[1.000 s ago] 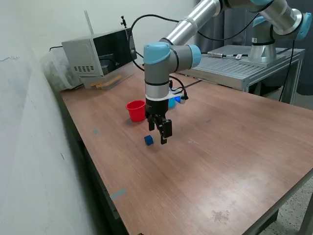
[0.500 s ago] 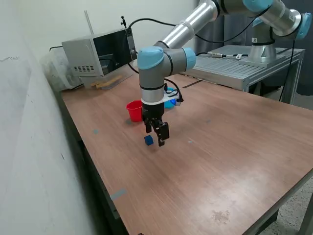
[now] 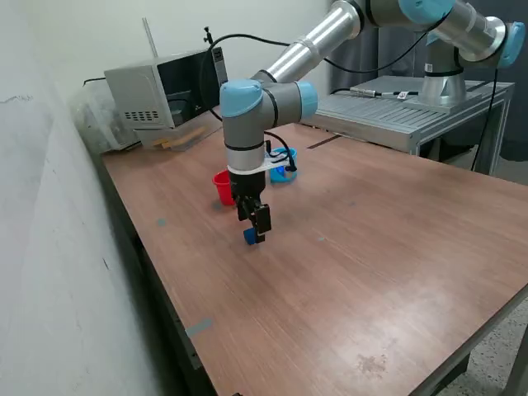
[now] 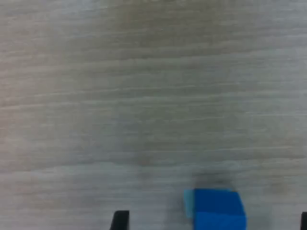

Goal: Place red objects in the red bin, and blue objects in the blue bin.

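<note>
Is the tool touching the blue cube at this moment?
Apart. In the wrist view the blue cube lies on bare wood between the tool's two fingertips, with open table between the cube and each one.

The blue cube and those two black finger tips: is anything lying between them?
No. In the wrist view the blue cube sits on bare wood between the open fingertips, about midway; nothing else lies there.

Soft, even room light fills the exterior view, sharp throughout, with a pale sheen on the table [image 3: 396, 272]. The wrist view is hazy and washed out, the blue cube [image 4: 215, 208] soft-edged with a faint shadow.
</note>
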### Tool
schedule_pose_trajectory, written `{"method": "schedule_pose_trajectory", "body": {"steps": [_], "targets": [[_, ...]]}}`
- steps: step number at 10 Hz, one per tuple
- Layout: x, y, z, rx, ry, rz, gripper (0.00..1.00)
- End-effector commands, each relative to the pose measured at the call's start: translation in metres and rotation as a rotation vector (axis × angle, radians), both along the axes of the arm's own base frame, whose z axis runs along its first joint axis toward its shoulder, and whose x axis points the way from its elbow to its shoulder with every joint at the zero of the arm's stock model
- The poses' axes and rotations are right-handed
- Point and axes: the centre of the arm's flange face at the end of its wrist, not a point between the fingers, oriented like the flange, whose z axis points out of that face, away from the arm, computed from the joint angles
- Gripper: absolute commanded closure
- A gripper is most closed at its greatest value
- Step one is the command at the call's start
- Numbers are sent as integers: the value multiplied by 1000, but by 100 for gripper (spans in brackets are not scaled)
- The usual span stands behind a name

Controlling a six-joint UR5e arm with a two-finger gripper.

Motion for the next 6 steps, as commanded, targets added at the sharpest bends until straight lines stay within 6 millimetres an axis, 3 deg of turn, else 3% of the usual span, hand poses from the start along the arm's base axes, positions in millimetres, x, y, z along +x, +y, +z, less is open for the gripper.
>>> {"method": "schedule_pose_trajectory", "body": {"steps": [1,2,3,6], "targets": [[-2,12,-1,-7,4,-38,0],[-2,12,-2,-7,6,-40,0],[-3,12,-2,-9,23,-49,100],[-4,12,2,-10,45,-52,100]]}}
